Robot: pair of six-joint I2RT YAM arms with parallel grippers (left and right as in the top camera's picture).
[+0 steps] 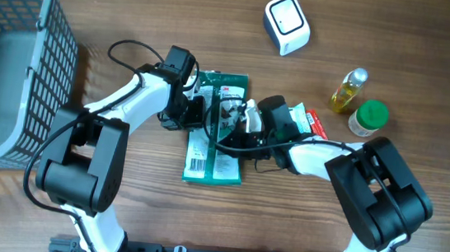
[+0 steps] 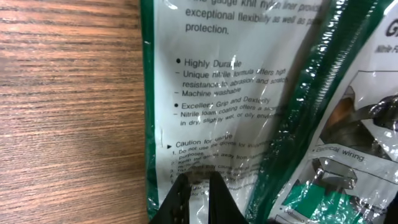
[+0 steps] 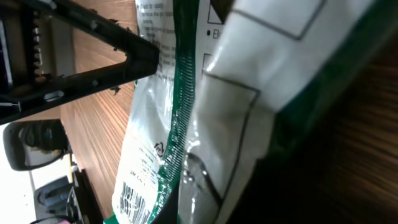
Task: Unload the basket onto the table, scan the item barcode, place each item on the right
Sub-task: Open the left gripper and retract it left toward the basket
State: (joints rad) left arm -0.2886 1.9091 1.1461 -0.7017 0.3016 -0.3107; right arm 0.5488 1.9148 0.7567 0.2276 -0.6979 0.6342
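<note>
As the glove pack (image 1: 216, 154) lies long axis front-to-back, barcode (image 1: 196, 166) end toward the robot, left gripper (image 1: 200, 111), right gripper (image 1: 238, 121), both clamped on it.

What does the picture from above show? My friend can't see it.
The left gripper and the right gripper meet over a green packet on a wooden table. A grey basket stands left; a white scanner, a bottle and a jar sit right.

The wooden tabletop (image 1: 431, 47) carries a grey mesh basket (image 1: 58, 52) at its left edge, a white scanner (image 1: 287, 24) near the far edge, an oil bottle (image 1: 348, 91) beside a green-lidded jar (image 1: 369, 117) toward the right, and a green glove packet (image 1: 213, 162) with a red-and-white box (image 1: 312, 122) at the centre.
</note>
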